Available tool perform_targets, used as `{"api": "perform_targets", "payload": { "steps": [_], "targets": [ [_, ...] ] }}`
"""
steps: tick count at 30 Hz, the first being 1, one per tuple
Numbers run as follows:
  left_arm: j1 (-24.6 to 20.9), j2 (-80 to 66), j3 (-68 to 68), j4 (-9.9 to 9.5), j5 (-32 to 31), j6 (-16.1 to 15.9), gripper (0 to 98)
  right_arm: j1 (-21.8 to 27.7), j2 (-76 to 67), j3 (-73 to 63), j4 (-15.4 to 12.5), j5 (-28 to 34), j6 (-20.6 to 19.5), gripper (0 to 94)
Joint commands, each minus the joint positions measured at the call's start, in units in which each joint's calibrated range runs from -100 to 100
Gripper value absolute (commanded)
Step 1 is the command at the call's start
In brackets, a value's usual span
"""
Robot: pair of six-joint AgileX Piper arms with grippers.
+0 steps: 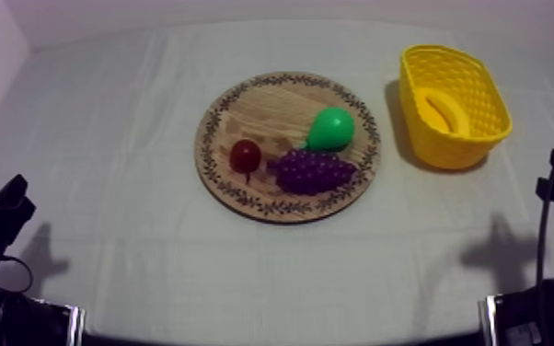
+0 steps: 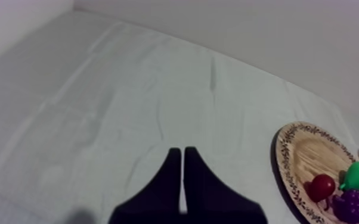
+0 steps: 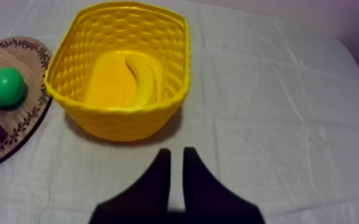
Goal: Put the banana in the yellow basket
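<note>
R arm raised, still moving; task looks done: banana [image 3: 137, 77] lies inside yellow basket [image 3: 116, 116], off wooden board [image 1: 262, 101] beside basket. Next move, I'd judge: none, no grab needed. R gripper [image 3: 177, 152] just short of basket, fingers a narrow slit apart, empty. L gripper [image 2: 182, 150] well away from basket, fingers pressed together, empty.

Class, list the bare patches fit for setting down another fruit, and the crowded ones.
Free: the cloth left of the wooden board, the cloth in front of it, the board's far left part. Crowded: the rest of the board, with pear, grapes, small red fruit.
</note>
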Motion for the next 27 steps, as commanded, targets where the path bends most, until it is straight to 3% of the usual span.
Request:
{"api": "perform_targets", "payload": {
  "steps": [1,15,27],
  "targets": [
    [0.00,-0.01,0.03,0.03,0.00,0.02,0.1,0.17,-1.14,1.04,0.14,0.10,0.10,6.0],
    [0.00,-0.01,0.03,0.03,0.00,0.02,0.1,0.40,-8.14,8.16,-0.19,-1.98,1.72,5.9],
    [0.00,-0.01,0.03,0.03,0.00,0.02,0.1,1.17,-12.32,14.13,-2.91,-3.94,3.39,4.6]
  ]
}}
